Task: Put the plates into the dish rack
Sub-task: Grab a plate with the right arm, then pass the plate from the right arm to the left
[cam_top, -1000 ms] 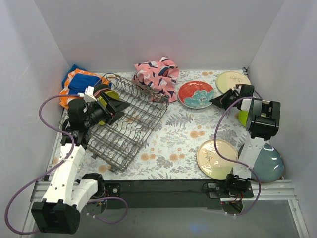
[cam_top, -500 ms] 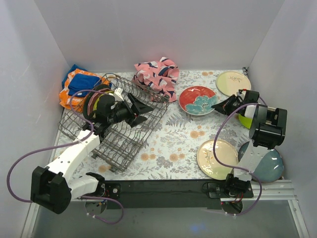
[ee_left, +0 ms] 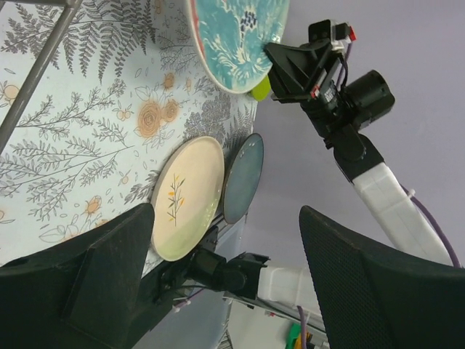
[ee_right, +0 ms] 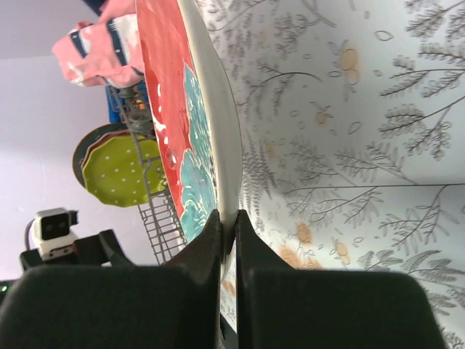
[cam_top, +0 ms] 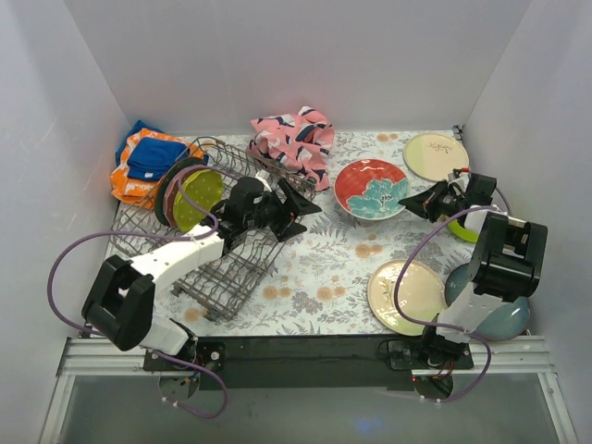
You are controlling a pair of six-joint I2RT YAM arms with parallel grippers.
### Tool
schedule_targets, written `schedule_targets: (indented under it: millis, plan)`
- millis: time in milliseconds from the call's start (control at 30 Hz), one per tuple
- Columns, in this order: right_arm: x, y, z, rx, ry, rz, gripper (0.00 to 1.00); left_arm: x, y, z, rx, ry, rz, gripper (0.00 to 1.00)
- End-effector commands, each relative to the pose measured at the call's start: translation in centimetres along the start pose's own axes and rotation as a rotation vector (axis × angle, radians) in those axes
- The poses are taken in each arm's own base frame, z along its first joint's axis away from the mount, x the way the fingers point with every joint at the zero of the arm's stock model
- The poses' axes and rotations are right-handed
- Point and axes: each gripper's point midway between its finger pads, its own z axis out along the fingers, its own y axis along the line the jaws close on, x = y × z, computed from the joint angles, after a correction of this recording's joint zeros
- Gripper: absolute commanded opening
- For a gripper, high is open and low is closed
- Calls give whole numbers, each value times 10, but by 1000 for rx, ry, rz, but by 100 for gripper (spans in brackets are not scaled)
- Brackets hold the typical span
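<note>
Pinching the right rim of the red plate (cam_top: 368,189), the right claw (cam_top: 427,199) is clamped on it. In the right wrist view its fingers (ee_right: 195,291) meet on the plate's pale edge. Whether the plate is off the desk (cam_top: 338,264) cannot be told.

The rack (cam_top: 217,231) sits on the left half of the desk, well apart from the right claw, with the red plate between them. From the right wrist it shows beyond the plate's far side, its wires (ee_right: 156,218) beside a green plate (ee_right: 120,174) that stands upright among the tines at the rack's far-left end.

The left claw (cam_top: 301,215) hangs over the rack's right edge, its jaws spread wide and holding nothing, pointed toward the red plate. Its camera looks past both fingers (ee_left: 109,269) at the red plate, the right claw and, nearer the desk's front, a cream plate (ee_left: 189,196) lying just beside a blue plate (ee_left: 243,178).

A second cream plate (cam_top: 435,155) lies flat in the far right corner, near the right claw. A pink cloth (cam_top: 294,139) is heaped against the rack's far end, and an orange cloth (cam_top: 148,162) lies at its far-left corner.
</note>
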Motion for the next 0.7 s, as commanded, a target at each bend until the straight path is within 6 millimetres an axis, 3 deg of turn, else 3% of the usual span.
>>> schedule_targets:
  millis: [0, 100, 600, 667]
  plan:
    - [13, 71, -31, -225, 65, -110, 1, -10, -31, 16, 58, -54, -6, 79]
    - [21, 79, -37, -245, 81, -104, 1, -11, -38, 26, 63, -54, -8, 79]
    - [60, 117, -72, -337, 153, -112, 1, -23, -25, 80, -9, -69, -8, 77]
    - [65, 117, -73, -341, 165, -109, 1, -26, -35, 83, 10, -72, 3, 77]
